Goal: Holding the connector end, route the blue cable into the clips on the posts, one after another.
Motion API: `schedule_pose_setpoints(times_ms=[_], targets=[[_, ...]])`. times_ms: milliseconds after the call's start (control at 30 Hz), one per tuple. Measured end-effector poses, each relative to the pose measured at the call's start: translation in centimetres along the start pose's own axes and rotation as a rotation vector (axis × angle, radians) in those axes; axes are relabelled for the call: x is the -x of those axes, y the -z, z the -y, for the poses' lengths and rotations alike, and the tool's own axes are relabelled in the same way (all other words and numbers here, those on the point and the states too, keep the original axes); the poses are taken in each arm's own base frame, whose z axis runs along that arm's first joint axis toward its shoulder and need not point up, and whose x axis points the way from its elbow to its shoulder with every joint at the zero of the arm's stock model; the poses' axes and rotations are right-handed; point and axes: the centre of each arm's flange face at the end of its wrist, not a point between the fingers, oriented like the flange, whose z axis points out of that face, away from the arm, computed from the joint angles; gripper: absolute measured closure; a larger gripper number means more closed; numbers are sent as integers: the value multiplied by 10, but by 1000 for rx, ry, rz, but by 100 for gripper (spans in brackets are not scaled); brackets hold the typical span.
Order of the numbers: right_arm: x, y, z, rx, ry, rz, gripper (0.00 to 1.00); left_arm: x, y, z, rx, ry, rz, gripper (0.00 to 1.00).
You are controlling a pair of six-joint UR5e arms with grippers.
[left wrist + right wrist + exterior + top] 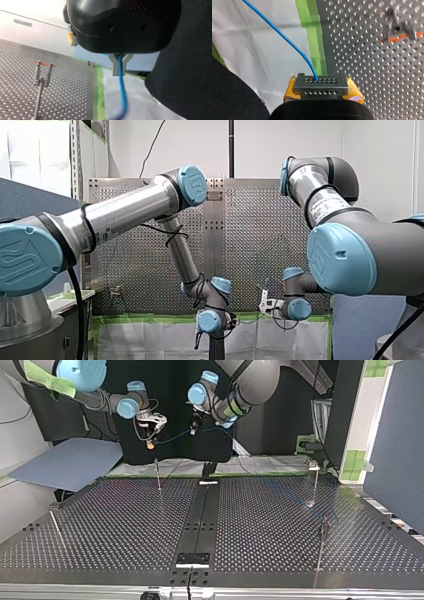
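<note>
Have the connector (321, 87) clamped in my right gripper (322, 83), with yellow pads (355, 91) tight on both its sides. See the blue cable (287, 41) leaving the connector's holed face and running ahead over the white sheet (257, 57). Further along, have it pinched in my left gripper (119, 73), with metal fingers (115, 68) narrow, shut around the cable, no gap showing. Below those fingers, see it drooping toward the sheet.

Reading the top view: holding both grippers up in the air, beyond the table's (125, 530) far edge, close together, with the cable strung roughly level between the grippers, long axis side to side, a little slack. So this stretch is not over the holes yet, but the cable beyond the left gripper already runs over them to the posts at the right. Judging the task as already under way.

Relation that matters: find the nearest post (158, 474) at the far edge, almost straight below my right gripper, with the left gripper off to that post's right. Puts the right arm clearly closer. Find the other posts (314, 485) well apart, two toward the view's right and one at the far left.

In the right wrist view, see a clip (399, 35) with an orange part ahead of the connector and off to one side. Cannot tell which post it belongs to.

Guess at the next move: bring the connector end down past the nearest post, hold the cable taut across the clip mouth, trail with the left. Watch for slack riding over the clip instead of seating.
</note>
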Motion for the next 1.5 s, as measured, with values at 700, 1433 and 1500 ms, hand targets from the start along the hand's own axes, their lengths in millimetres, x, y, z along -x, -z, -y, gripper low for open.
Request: schedule_pose_setpoints(times_ms=[700,1433,1500], targets=[[-8,-4,-5,-113,-2,-10,100,30,-22,13,105,36,82,100],[-83,8,-16,-71,-13,-45,100,54,-43,32,96,60,140,100],[-87,9,-23,-48,-17,-51,100,53,-46,35,86,65,143,100]])
